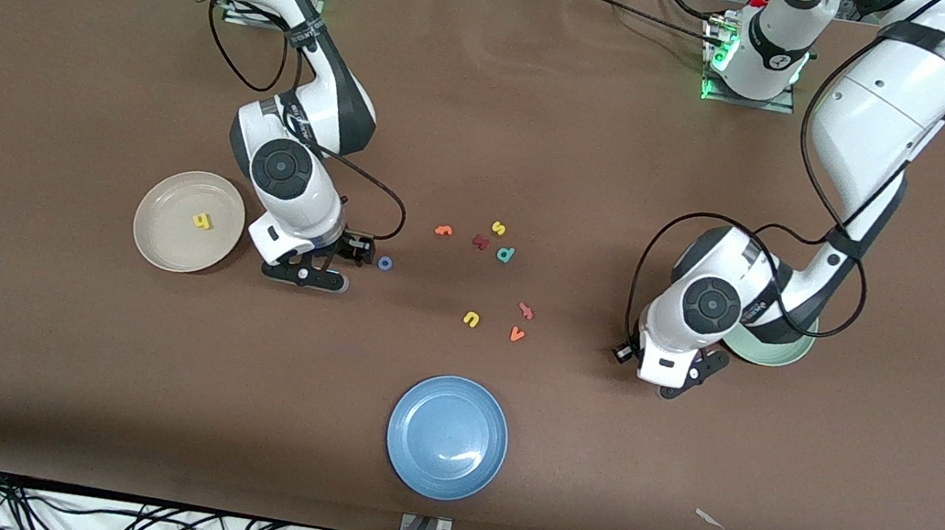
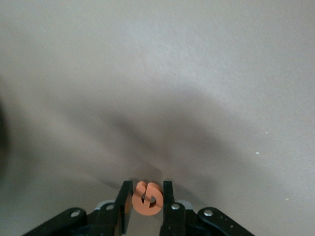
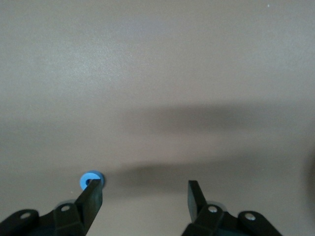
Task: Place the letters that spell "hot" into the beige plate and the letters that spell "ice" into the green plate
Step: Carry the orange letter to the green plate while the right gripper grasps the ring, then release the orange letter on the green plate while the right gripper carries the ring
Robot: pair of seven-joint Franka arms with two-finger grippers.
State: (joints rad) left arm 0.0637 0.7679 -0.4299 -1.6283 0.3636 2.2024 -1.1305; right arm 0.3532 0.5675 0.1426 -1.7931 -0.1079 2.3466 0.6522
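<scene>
My left gripper [image 2: 147, 197] is shut on the orange e [image 2: 147, 198], pinched upright between both fingers. In the front view that gripper [image 1: 682, 382] is low over the bare table beside the green plate [image 1: 779, 352], which the arm partly hides. My right gripper [image 3: 145, 194] is open, low over the table, with the blue o [image 3: 91, 179] lying just outside one fingertip. In the front view the right gripper [image 1: 306, 276] is between the beige plate [image 1: 167, 199] and the blue o [image 1: 385, 263]. The yellow h [image 1: 203, 221] lies in the beige plate. An orange letter [image 1: 443, 229] lies mid-table.
Loose letters lie mid-table: a dark red one [image 1: 480, 242], a yellow s [image 1: 498, 228], a teal p [image 1: 505, 254], a yellow u [image 1: 471, 318], a salmon one [image 1: 526, 310] and an orange v [image 1: 516, 334]. A blue plate [image 1: 416, 405] sits near the front edge.
</scene>
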